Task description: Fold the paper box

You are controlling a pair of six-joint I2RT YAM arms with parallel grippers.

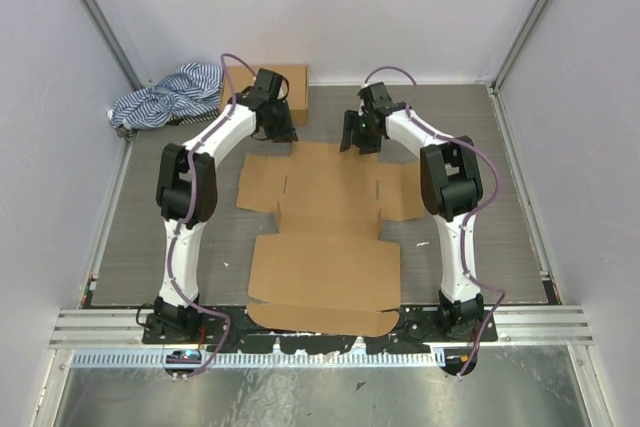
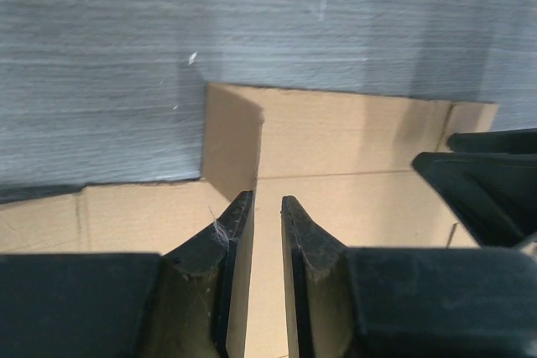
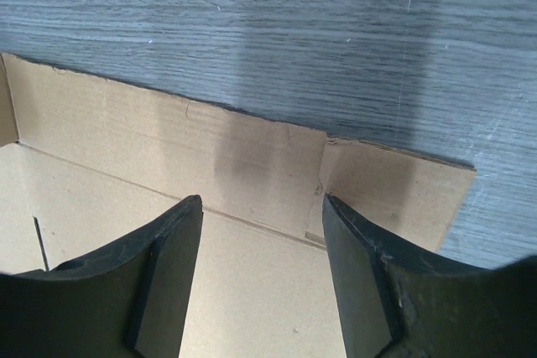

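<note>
The paper box (image 1: 325, 257) lies unfolded and flat in the middle of the table, flaps spread out. My left gripper (image 1: 283, 132) is low over its far left corner. In the left wrist view its jaws (image 2: 267, 199) stand a narrow gap apart, and a small corner flap (image 2: 231, 136) stands raised just past the left fingertip. My right gripper (image 1: 357, 139) is over the far edge, right of centre. In the right wrist view it (image 3: 262, 199) is wide open and empty above the far strip of cardboard (image 3: 151, 140).
A compact brown cardboard box (image 1: 292, 82) stands at the back wall behind the left gripper. A blue-and-white striped cloth (image 1: 170, 95) lies in the back left corner. Part of the right gripper (image 2: 487, 182) shows black at the right of the left wrist view.
</note>
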